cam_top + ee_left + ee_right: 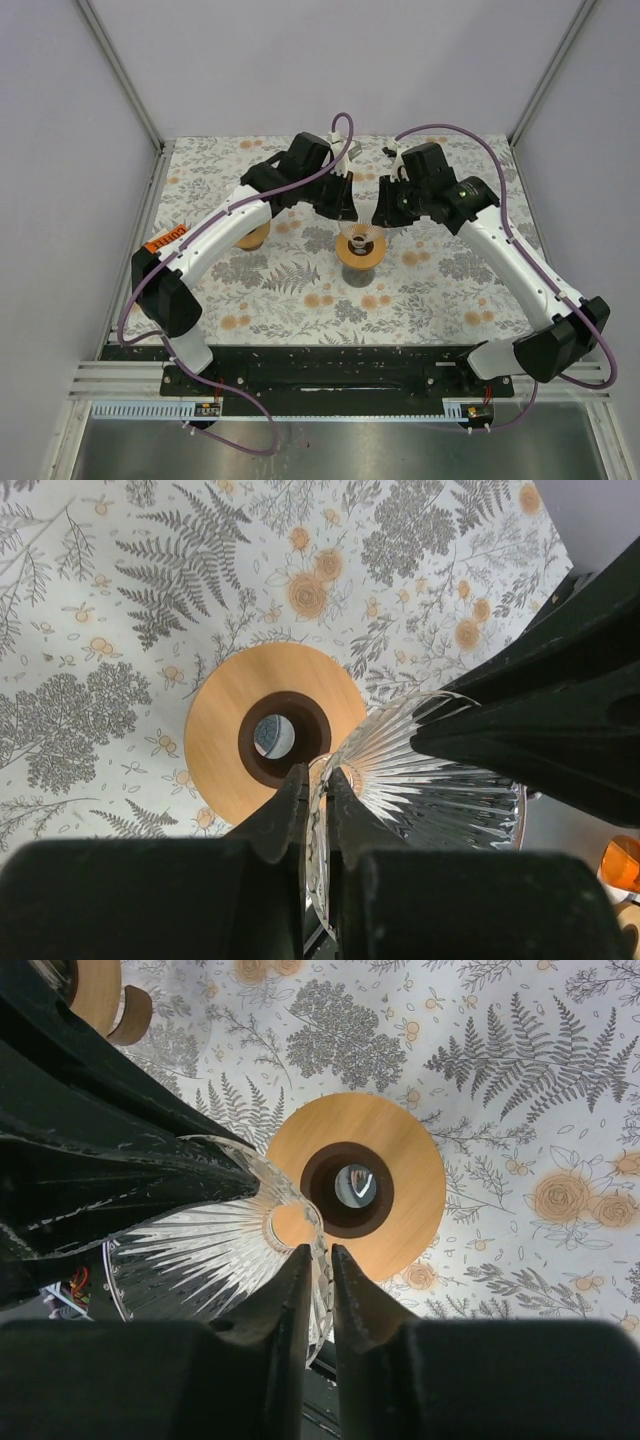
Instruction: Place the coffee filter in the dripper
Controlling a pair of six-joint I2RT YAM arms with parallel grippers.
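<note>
Since the left gripper (317, 805) and right gripper (318, 1265) each pinch the rim of the clear ribbed cone coffee filter, tilted over the round wooden dripper (220, 715), seat it level and centred on the hole.

coffee filter over wooden-ringed dripper (225, 715), ring on clear glass base

The right gripper (318, 1255) apparently pinches the ribbed coffee filter (190, 1260) at its rim at six o'clock; the wooden disc (420, 1195) lies toward one o'clock.
</note>
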